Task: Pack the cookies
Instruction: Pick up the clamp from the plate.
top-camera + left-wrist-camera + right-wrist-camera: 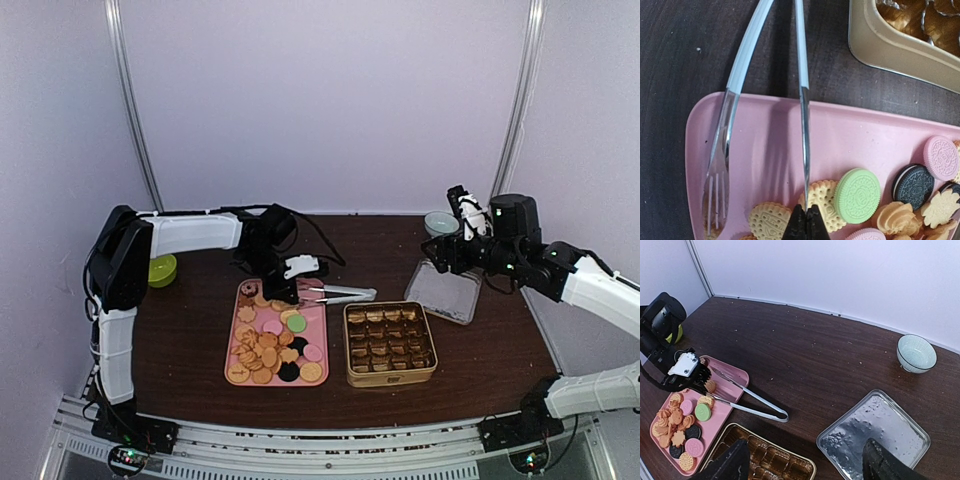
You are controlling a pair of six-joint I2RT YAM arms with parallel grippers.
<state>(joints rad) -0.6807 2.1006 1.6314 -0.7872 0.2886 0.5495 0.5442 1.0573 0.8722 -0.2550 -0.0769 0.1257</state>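
Note:
The cookies [272, 350] lie in a heap on a pink tray [232, 330]: tan rounds and flower shapes, plus pink, black and green discs. My left gripper [283, 290] is low over the tray's far end, shut on the tip of one arm of the metal tongs [802, 75]. Its fingertips [799, 225] sit just above two tan cookies [826, 197] beside a green one [858, 195]. The tongs' fork arm [720, 165] rests on the tray [865, 135]. My right gripper [805, 465] is open and empty, held high over the table's right side.
A gold tin [347, 345] with brown paper cups stands right of the tray. A clear lid [445, 290] lies at the right, a pale bowl [440, 222] behind it. A green bowl [162, 269] sits at the far left.

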